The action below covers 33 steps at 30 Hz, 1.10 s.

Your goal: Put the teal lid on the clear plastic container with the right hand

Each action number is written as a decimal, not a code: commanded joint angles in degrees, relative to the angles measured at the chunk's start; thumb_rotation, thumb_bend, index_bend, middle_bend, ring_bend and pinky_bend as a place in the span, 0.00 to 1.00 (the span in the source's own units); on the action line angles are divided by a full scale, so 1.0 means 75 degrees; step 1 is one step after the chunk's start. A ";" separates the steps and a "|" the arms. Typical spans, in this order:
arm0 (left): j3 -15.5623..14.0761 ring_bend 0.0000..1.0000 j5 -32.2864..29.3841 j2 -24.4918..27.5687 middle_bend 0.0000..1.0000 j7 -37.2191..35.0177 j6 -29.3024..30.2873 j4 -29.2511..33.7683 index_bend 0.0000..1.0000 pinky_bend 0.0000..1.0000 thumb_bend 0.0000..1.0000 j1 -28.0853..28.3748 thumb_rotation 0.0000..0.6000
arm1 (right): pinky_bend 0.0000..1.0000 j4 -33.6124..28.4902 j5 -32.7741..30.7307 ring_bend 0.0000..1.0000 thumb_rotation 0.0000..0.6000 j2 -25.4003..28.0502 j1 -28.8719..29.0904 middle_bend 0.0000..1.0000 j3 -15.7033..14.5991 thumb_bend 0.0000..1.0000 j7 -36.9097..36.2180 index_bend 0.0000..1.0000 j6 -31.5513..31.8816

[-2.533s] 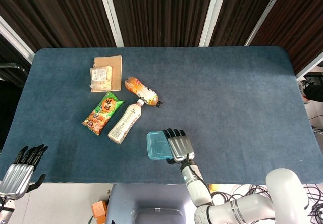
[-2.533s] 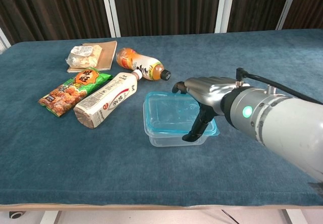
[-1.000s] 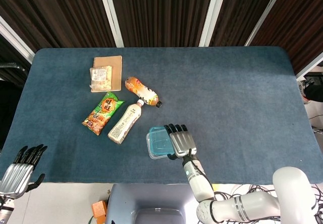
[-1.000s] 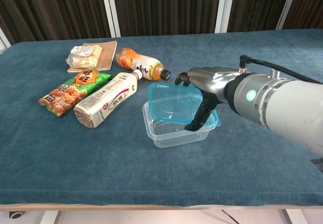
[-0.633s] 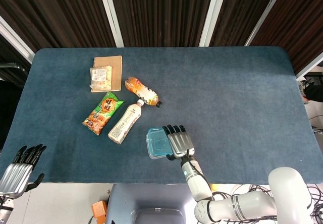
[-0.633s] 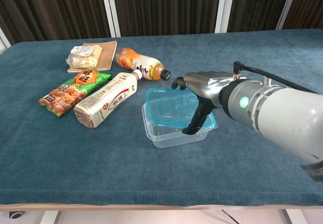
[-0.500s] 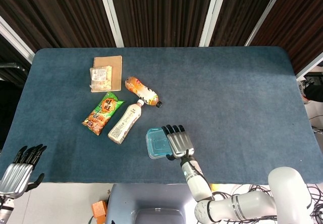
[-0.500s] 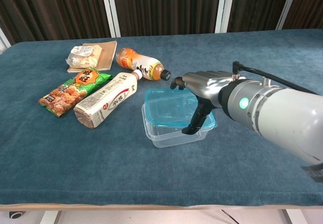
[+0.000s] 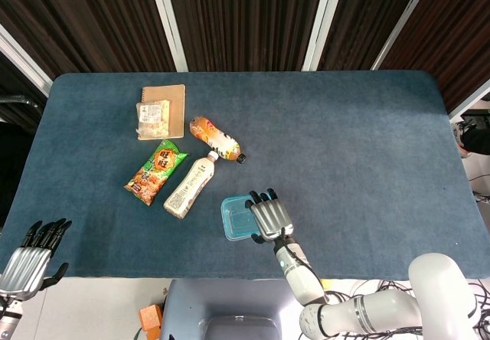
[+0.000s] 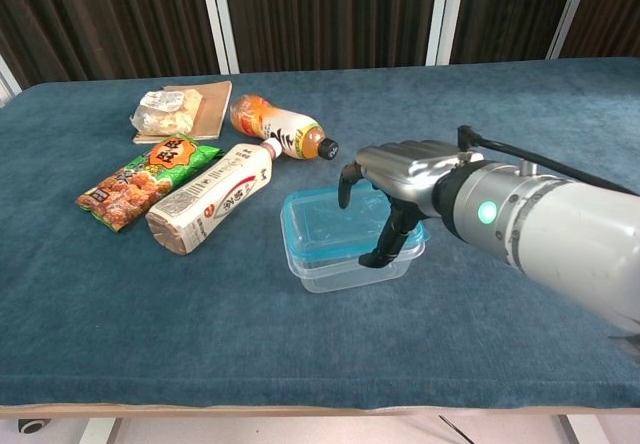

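Note:
The teal lid [image 10: 325, 219] lies nearly flat on top of the clear plastic container [image 10: 340, 272] near the table's front edge. My right hand [image 10: 410, 179] covers the lid's right side: its fingers reach over the top and its thumb runs down the front right edge, gripping the lid. From the head view the right hand [image 9: 269, 217] hides the right half of the lid [image 9: 236, 217]. My left hand [image 9: 29, 259] hangs off the table's front left corner, holding nothing, with its fingers extended.
Left of the container lie a white bottle [image 10: 215, 199] and a green snack bag [image 10: 145, 179]. An orange bottle [image 10: 280, 129] lies just behind the container. Further back is a brown notebook [image 10: 205, 104] with a wrapped snack [image 10: 165, 109] on it.
The lid, lifted and tilted a second ago, has come down and shifted left, and now sits level over the container. The right hand stayed at about the same height. The left hand stayed still.

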<state>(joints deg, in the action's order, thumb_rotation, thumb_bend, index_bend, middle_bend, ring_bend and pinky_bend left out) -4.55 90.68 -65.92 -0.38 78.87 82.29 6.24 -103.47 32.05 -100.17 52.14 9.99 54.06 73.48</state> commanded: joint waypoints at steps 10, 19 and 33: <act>0.0013 0.09 -0.0057 -0.0006 0.07 -0.0013 -0.0069 -0.0006 0.00 0.00 0.35 0.0018 1.00 | 0.09 -0.0128 0.0292 0.13 1.00 0.0179 -0.0142 0.28 -0.0284 0.15 -0.0072 0.50 -0.0054; 0.0033 0.09 -0.0115 -0.0002 0.08 0.0014 -0.0125 0.0024 0.00 0.00 0.35 0.0038 1.00 | 0.07 -0.0296 0.0413 0.10 1.00 0.0353 -0.0214 0.20 -0.0408 0.15 -0.0009 0.34 -0.0015; 0.0044 0.09 -0.0159 0.0024 0.08 0.0166 -0.0164 0.0150 0.00 0.00 0.35 0.0053 1.00 | 0.04 -0.0688 0.0779 0.06 1.00 0.0785 -0.0368 0.14 -0.0623 0.15 -0.0069 0.21 -0.0017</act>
<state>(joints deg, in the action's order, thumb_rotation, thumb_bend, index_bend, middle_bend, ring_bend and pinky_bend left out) -4.21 89.48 -65.74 0.84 77.65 83.39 6.63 -108.28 37.48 -94.72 49.56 5.54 53.73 73.36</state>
